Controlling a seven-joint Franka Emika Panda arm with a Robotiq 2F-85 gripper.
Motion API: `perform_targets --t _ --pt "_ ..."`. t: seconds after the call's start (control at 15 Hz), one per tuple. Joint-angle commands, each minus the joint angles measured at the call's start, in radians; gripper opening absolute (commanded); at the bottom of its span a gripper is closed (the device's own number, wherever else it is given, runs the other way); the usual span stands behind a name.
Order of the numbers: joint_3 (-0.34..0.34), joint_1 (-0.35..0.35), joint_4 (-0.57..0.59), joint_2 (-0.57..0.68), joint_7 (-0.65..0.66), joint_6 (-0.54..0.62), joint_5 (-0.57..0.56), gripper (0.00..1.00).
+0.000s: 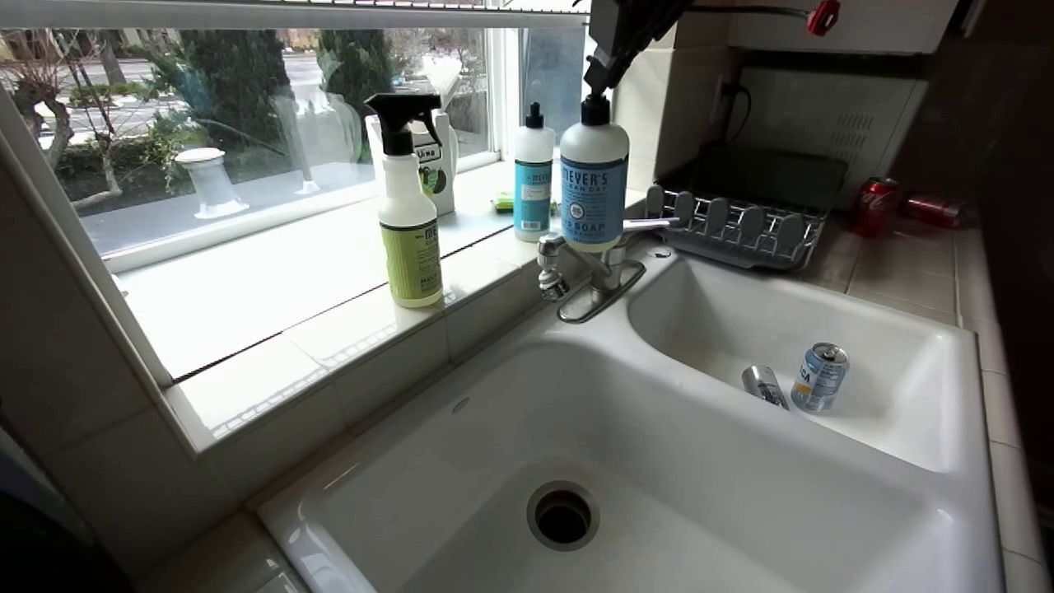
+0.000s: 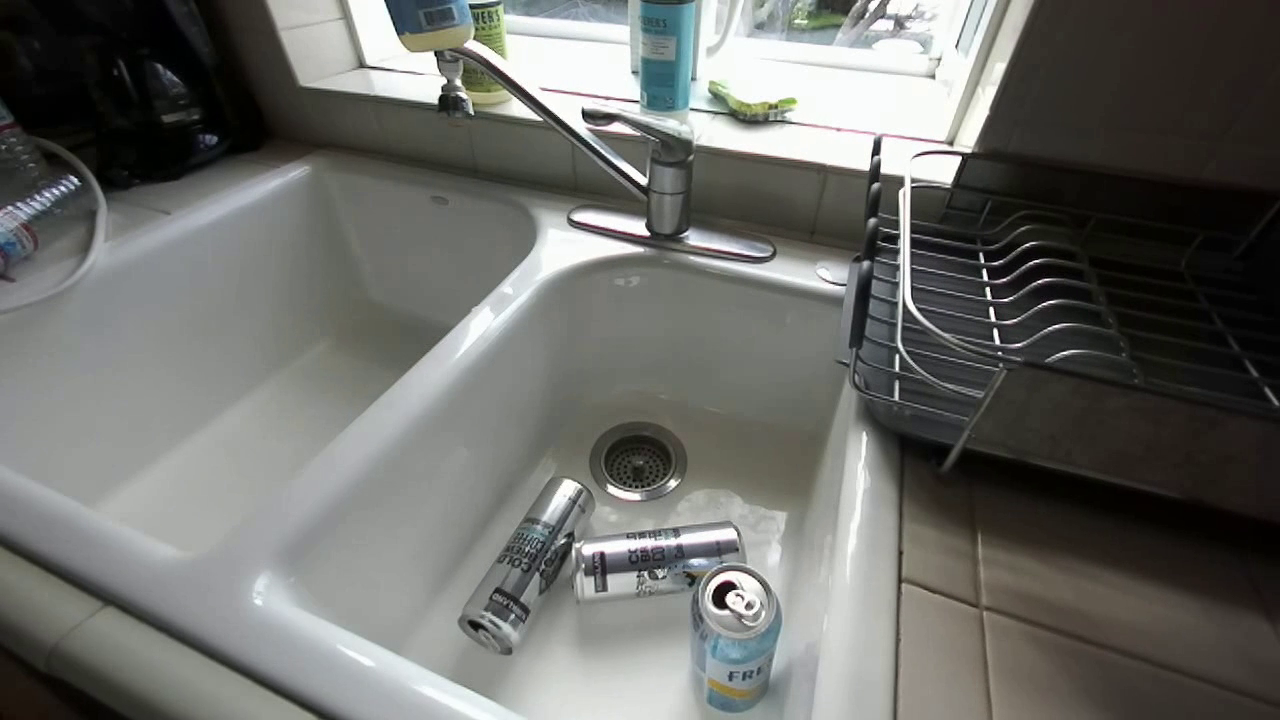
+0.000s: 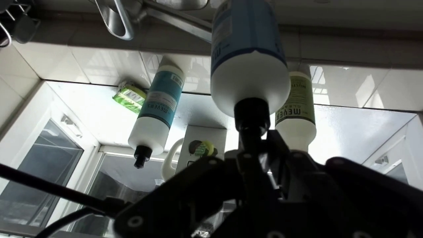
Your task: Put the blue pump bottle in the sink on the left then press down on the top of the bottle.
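The blue pump bottle (image 1: 594, 193), a rounded plastic bottle with a blue printed label, pale shoulders and a black top (image 1: 594, 110), hangs upright in mid-air. I have the jaws of my black gripper (image 1: 594, 81) clamped on that top. In both exterior views the bottle's base overlaps the chrome metal faucet (image 2: 670, 190); whether the two touch I cannot tell. Lower down lies the sink (image 1: 502, 403), a large, deep white rectangular basin with a round dark drain hole (image 1: 563, 517). Adjoining it is a smaller white basin (image 2: 690, 330) with a shiny metal drain fitting (image 2: 638, 464), in which two slim silver metal cans (image 2: 528, 565) lie on their sides and a pale blue metal can (image 2: 738, 645) stands upright. On the pale tiled window ledge (image 1: 280, 379) I see a slim plastic bottle (image 1: 533, 189) with a teal label and black cap, a yellow-green plastic spray bottle (image 1: 412, 247) with a black trigger, and a small green packet (image 3: 130, 97). Beside the smaller basin stands a grey wire dish rack (image 1: 729, 255); near it, in an exterior view, two red metal cans (image 1: 874, 207) rest on the tiled counter (image 1: 906, 276), one upright and the other on its side.
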Motion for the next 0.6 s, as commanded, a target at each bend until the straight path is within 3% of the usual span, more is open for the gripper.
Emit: perform_targets --t 0.0,0.27,0.53 --pt "-0.001 0.010 -0.088 -0.077 -0.044 0.008 0.103 0.04" --pt "-0.036 0.058 -0.188 -0.105 -0.175 0.030 0.316 0.04" --pt "-0.051 0.073 -0.258 -0.099 -0.302 0.008 0.419 0.04"
